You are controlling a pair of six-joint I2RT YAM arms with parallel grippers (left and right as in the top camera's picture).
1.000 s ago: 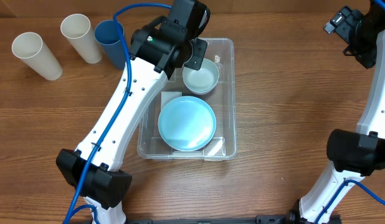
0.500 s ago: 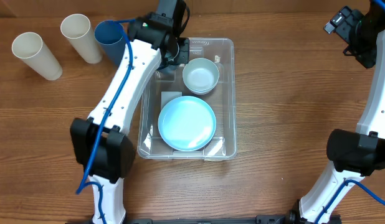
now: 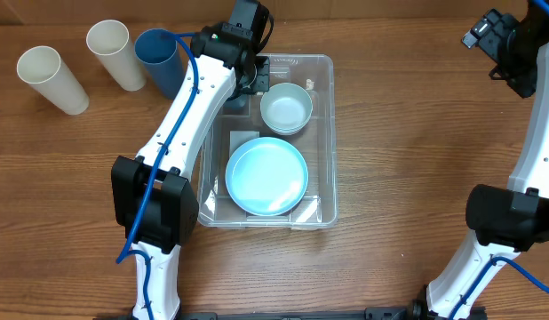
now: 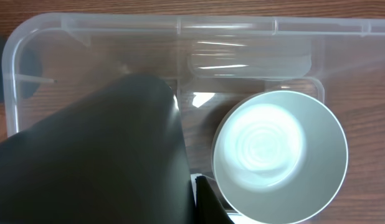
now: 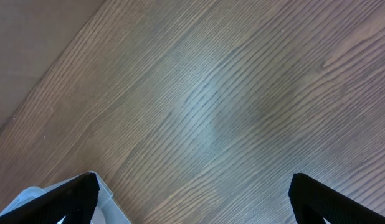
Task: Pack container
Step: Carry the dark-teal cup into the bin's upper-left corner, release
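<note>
The large clear rectangular plastic container (image 3: 327, 133) is sitting mid-surface, its long axis running away from the robot. The left gripper (image 3: 255, 76), clenched, is hovering over its far-left corner. A blue plastic cup (image 3: 159, 58) is standing just leftward. The right gripper (image 5: 192, 188), released, is standing well apart.

Nothing legible from where I work: no word, number, brand or sign can be read in any of my views. The white label (image 3: 246, 140) on the base of the container (image 3: 331, 133) shows only as a pale patch, anything on it too small to make out.
</note>
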